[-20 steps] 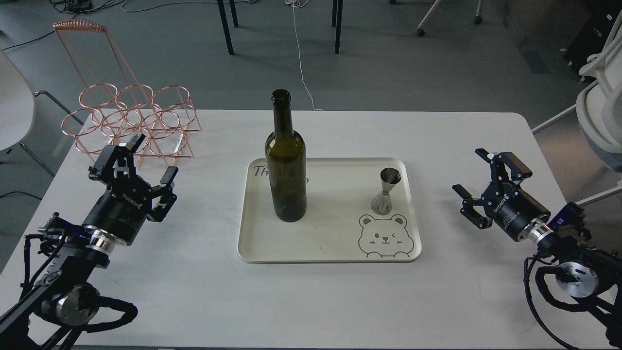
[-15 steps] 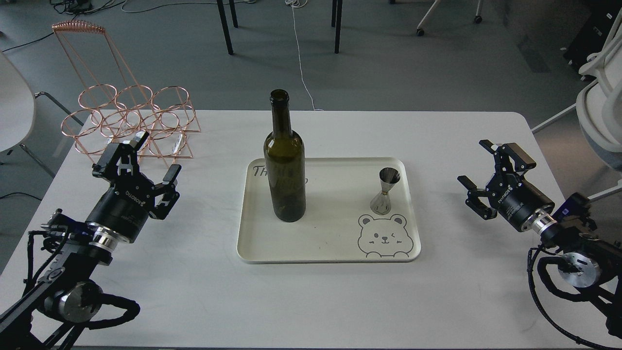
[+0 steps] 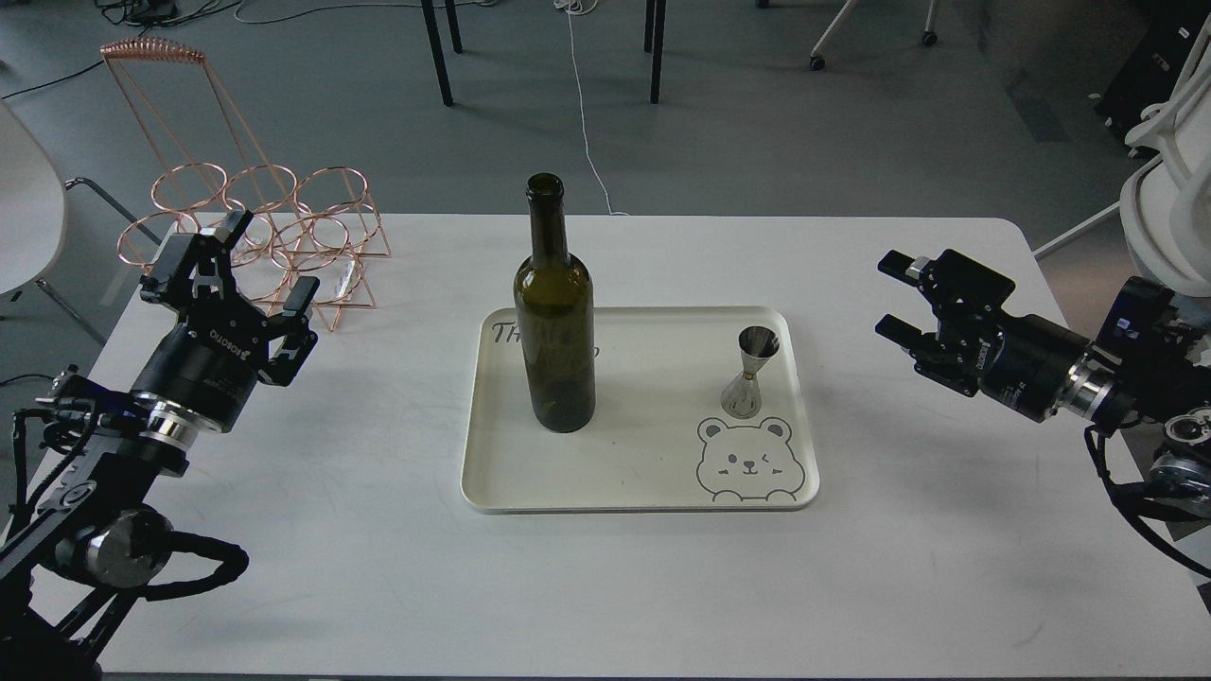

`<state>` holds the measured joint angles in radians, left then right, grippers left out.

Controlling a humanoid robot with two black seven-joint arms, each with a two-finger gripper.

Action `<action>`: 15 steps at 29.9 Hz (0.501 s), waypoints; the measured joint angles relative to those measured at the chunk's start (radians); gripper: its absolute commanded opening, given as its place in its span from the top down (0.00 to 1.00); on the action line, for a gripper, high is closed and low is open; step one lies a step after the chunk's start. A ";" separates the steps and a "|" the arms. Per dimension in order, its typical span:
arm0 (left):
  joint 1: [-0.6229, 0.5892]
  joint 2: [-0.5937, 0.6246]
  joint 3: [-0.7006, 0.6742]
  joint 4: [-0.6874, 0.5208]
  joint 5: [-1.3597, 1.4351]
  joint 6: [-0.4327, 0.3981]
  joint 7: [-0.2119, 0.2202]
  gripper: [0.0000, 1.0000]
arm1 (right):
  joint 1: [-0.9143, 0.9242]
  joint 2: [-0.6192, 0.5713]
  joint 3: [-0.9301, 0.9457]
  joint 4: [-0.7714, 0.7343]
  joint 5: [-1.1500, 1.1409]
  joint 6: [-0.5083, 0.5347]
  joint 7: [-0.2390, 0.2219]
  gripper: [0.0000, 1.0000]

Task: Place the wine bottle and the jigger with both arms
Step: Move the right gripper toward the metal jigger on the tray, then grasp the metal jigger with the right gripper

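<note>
The wine bottle (image 3: 554,322), dark olive-green and without a label, stands upright on the left part of a cream tray (image 3: 640,487). The jigger (image 3: 752,371), small and steel, stands upright on the tray's right part, above a printed bear face. My left gripper (image 3: 248,270) is open and empty at the table's left, far from the bottle, just in front of a wire rack. My right gripper (image 3: 889,295) is open and empty at the table's right, apart from the jigger and raised above the table.
A copper wire bottle rack (image 3: 255,227) stands at the table's back left corner, close behind my left gripper. The white table (image 3: 605,586) reaches to the view's bottom. A white chair (image 3: 1164,189) stands to the right, and table legs show on the floor behind.
</note>
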<state>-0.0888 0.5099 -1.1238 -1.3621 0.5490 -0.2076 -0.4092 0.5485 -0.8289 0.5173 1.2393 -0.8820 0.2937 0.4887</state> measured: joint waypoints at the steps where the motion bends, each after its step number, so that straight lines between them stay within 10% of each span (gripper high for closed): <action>1: 0.000 0.001 0.000 0.000 0.001 0.000 0.000 0.02 | -0.007 -0.011 -0.003 0.021 -0.093 -0.039 0.000 0.01; 10: 0.003 0.004 -0.003 -0.009 0.004 -0.001 -0.047 0.02 | -0.032 0.074 -0.143 -0.081 -0.830 -0.691 0.000 0.01; 15: 0.003 0.005 -0.007 -0.009 0.005 0.000 -0.051 0.02 | 0.005 0.229 -0.192 -0.245 -0.951 -0.778 0.000 0.01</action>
<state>-0.0857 0.5144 -1.1304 -1.3714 0.5538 -0.2078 -0.4603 0.5536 -0.5995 0.3248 0.9941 -1.8329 -0.4847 0.4886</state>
